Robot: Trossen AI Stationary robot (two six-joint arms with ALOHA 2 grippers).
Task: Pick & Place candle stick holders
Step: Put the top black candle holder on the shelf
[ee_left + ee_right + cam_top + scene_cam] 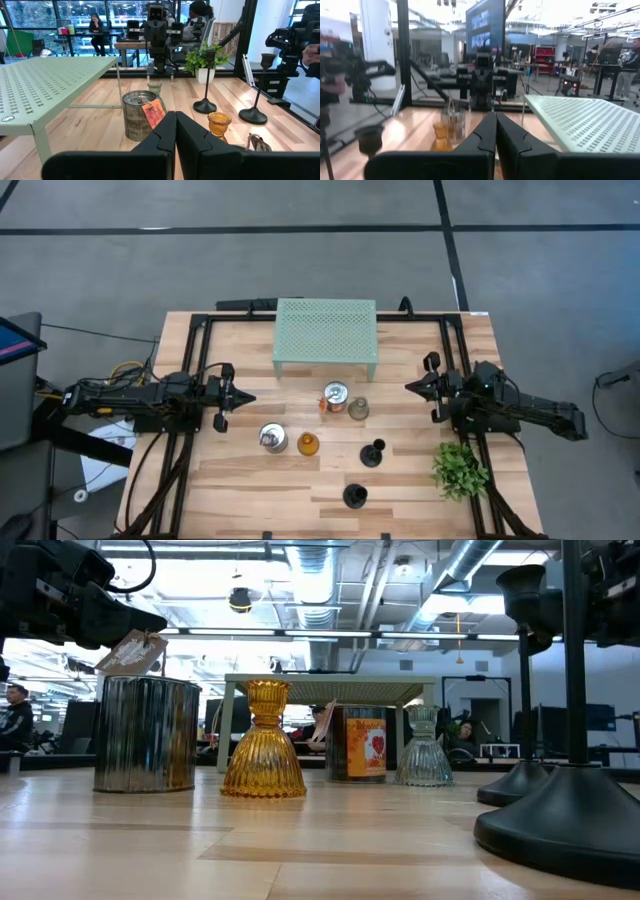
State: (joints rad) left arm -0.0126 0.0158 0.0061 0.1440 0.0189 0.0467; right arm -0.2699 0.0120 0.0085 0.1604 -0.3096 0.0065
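Six holders stand on their bases mid-table in front of the pale green mesh stand [326,335]: the orange-and-silver tin [335,396], the clear glass one [358,408], the silvery jar [272,438], the amber glass one [307,444] and two black stemmed ones [372,453] [355,496]. My left gripper [250,396] is shut and empty, left of the tin, above the table. My right gripper [408,387] is shut and empty, right of the clear glass one. The left wrist view shows the shut fingers [175,131] pointing at the tin [142,114].
A leafy green plant [460,470] stands at the table's near right. The mesh stand fills the far middle. Black frame rails [190,360] run along the table's left, right and far sides. People sit in the room beyond the table.
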